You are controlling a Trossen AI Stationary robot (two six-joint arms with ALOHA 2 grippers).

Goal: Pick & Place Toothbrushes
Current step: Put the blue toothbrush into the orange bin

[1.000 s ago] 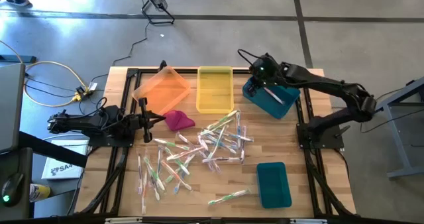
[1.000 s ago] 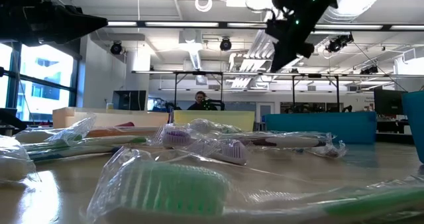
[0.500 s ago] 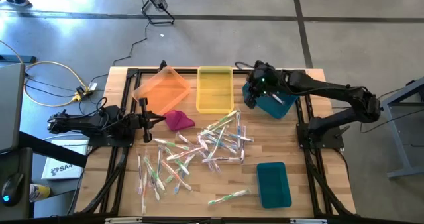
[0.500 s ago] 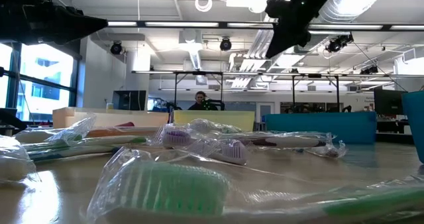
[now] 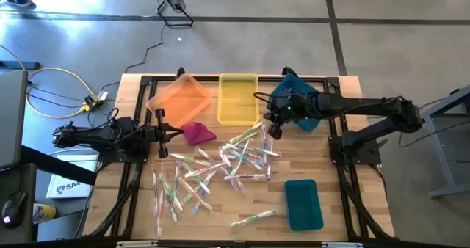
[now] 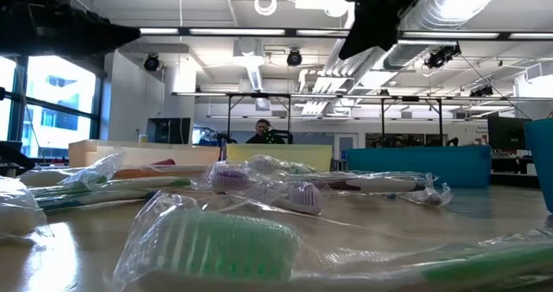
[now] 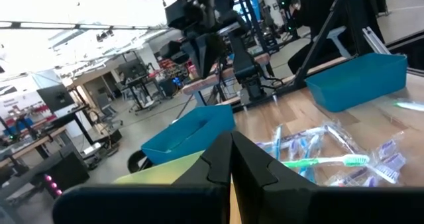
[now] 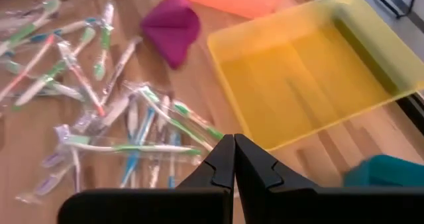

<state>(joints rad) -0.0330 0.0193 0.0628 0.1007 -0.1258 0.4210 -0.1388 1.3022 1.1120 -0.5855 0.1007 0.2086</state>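
Right claw (image 5: 273, 128) is clenched and empty, hanging above the surface (image 5: 338, 204) just beside the near corner of the yellow bin (image 5: 238, 99), between it and the tilted teal bin (image 5: 297, 108) at the back right. The toothbrushes (image 5: 220, 167) lie wrapped and scattered over the middle of the surface, spreading toward the front left; the closest clump (image 8: 146, 141) sits directly below and slightly toward the centre from that claw, in its wrist view just ahead of the fingertips. Long axes there are mixed: several run roughly diagonal, fanned and crossing each other, so my guess is a clean single pick needs a wrist turn to square up across one handle. Right arm is clearly nearer to that clump. Left claw (image 5: 165, 130) is also clenched with nothing in it, parked high at the left edge, above and just beside the magenta cloth lump (image 5: 198, 133); it's nearer to the front-left scatter (image 5: 176, 193) but looks idle. A second teal bin (image 5: 302, 202) sits flat at front right with one loose brush (image 5: 253, 218) just beside it. Orange bin (image 5: 179, 99) is at the back left. In the way: overlapping wrappers likely to drag neighbours up, and the yellow bin wall close by the descent path. The claw would have to open before going down.
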